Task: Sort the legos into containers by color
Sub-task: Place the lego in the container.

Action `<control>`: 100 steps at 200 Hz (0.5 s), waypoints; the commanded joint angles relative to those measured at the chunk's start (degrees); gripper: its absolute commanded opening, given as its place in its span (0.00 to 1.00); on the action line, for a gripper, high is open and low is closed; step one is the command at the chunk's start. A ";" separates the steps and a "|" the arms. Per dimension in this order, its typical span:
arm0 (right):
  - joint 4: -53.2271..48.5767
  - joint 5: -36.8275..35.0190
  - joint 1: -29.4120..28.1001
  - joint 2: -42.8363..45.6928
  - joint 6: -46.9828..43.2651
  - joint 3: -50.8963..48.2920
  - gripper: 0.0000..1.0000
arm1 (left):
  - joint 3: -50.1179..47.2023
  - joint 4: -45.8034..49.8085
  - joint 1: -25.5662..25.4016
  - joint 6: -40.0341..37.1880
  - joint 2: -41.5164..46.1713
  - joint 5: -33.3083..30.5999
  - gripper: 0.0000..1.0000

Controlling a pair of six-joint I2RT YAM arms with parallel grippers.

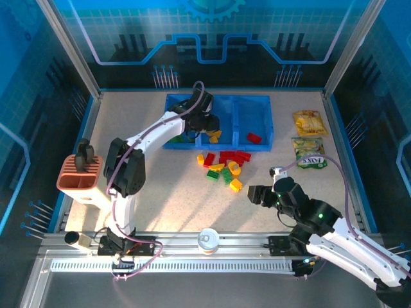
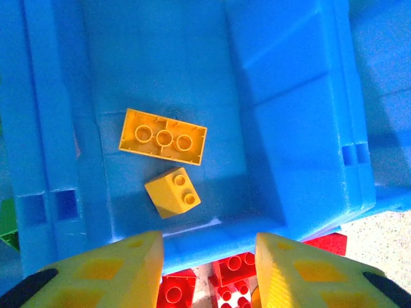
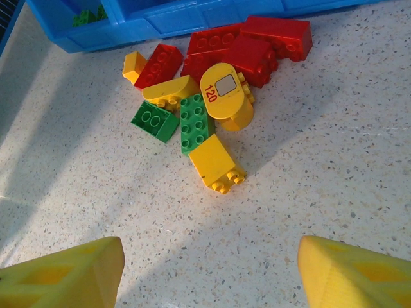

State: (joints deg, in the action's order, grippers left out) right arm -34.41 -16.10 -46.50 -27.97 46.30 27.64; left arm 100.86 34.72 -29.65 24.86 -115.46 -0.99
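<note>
Hovering over yellow legos [image 2: 164, 138] (fingers [image 2: 96, 269] apart)

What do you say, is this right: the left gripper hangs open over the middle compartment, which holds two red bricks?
Not quite: the two bricks in the middle compartment are yellow, not red, as the left wrist view shows. The rest stands: the left gripper hangs open over that compartment.
</note>
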 commanded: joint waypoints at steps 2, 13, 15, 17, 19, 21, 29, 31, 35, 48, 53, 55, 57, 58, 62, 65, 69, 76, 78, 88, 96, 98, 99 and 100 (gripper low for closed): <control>0.74 -0.54 -0.60 -0.46 0.58 -0.15 0.73 | 0.67 0.83 -0.50 -1.69 2.39 0.61 0.47; 1.10 -0.35 -0.59 -0.75 0.45 -0.08 0.73 | 1.40 1.73 -0.46 -1.83 1.77 0.35 0.51; 1.10 -0.27 -0.56 -0.77 0.45 -0.05 0.73 | 1.68 2.03 -0.42 -2.01 1.56 0.24 0.52; 1.10 -0.26 -0.53 -0.86 0.45 0.00 0.73 | 1.99 2.44 -0.46 -2.08 1.27 0.17 0.52; 1.10 -0.25 -0.55 -0.93 0.34 0.10 0.73 | 2.37 2.80 -0.47 -2.16 1.00 0.02 0.53; 1.10 -0.25 -0.53 -0.88 0.36 0.10 0.73 | 2.69 3.23 -0.49 -2.27 0.71 -0.04 0.54; 1.19 -0.32 -0.53 -1.08 0.06 0.22 0.73 | 4.48 5.13 -0.62 -3.14 -0.94 0.12 0.56; 1.23 -0.33 -0.57 -1.12 0.05 0.29 0.73 | 5.06 5.89 -0.64 -3.28 -1.38 0.07 0.57; 1.28 -0.46 -0.50 -1.27 -0.13 0.39 0.73 | 6.19 7.17 -0.78 -3.68 -2.43 -0.16 0.57; 1.41 -0.84 -0.51 -2.10 -0.88 1.23 0.73 | 10.14 11.13 -1.23 -4.43 -5.90 -1.52 0.57; 1.36 -0.87 -0.47 -2.53 -1.20 1.81 0.73 | 11.41 12.13 -1.31 -4.60 -6.86 -1.98 0.57; 1.32 -0.93 -0.46 -2.66 -1.32 1.98 0.74 | 11.74 12.43 -1.47 -4.75 -7.10 -2.21 0.57; 1.22 -0.99 -0.51 -2.89 -1.46 2.14 0.74 | 12.08 12.64 -1.51 -4.80 -7.33 -2.47 0.57; 1.16 -1.02 -0.51 -3.02 -1.51 2.23 0.74 | 12.21 12.69 -1.57 -4.77 -7.46 -2.54 0.57; 1.15 -1.04 -0.52 -3.46 -1.73 2.65 0.74 | 12.43 12.90 -1.66 -4.75 -7.88 -3.01 0.57; 1.05 -1.04 -0.48 -3.73 -1.91 3.01 0.74 | 12.65 12.91 -1.72 -4.71 -8.01 -3.24 0.58; 1.03 -1.05 -0.51 -4.18 -2.12 3.31 0.73 | 12.69 12.79 -1.75 -4.68 -8.11 -3.38 0.58; 0.86 -1.06 -0.52 -4.82 -2.46 3.87 0.74 | 12.61 12.45 -1.80 -4.46 -8.20 -3.27 0.59; 0.91 -1.07 -0.50 -4.99 -2.49 4.04 0.74 | 12.61 12.40 -1.81 -4.36 -8.20 -3.24 0.60; 0.93 -0.95 -0.52 -5.66 -2.80 4.50 0.74 | 12.61 12.14 -1.88 -3.91 -8.15 -2.82 0.61; 0.92 -0.92 -0.49 -6.08 -3.01 4.77 0.75 | 12.52 11.89 -1.91 -3.92 -7.90 -2.44 0.62; 0.95 -0.94 -0.51 -6.19 -3.05 4.79 0.76 | 12.45 11.76 -1.97 -3.96 -7.78 -2.33 0.62; 0.98 -0.95 -0.47 -6.21 -3.06 4.79 0.77 | 12.44 11.68 -2.03 -3.95 -7.68 -2.25 0.62; 0.95 -0.95 -0.50 -6.26 -3.15 4.79 0.77 | 12.39 11.59 -2.05 -3.95 -7.59 -2.16 0.62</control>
State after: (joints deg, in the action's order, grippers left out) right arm -33.82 -16.10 -46.50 -33.45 44.73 30.04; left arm 112.14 43.68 -31.14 21.89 -122.85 -2.79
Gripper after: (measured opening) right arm 0.749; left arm 0.613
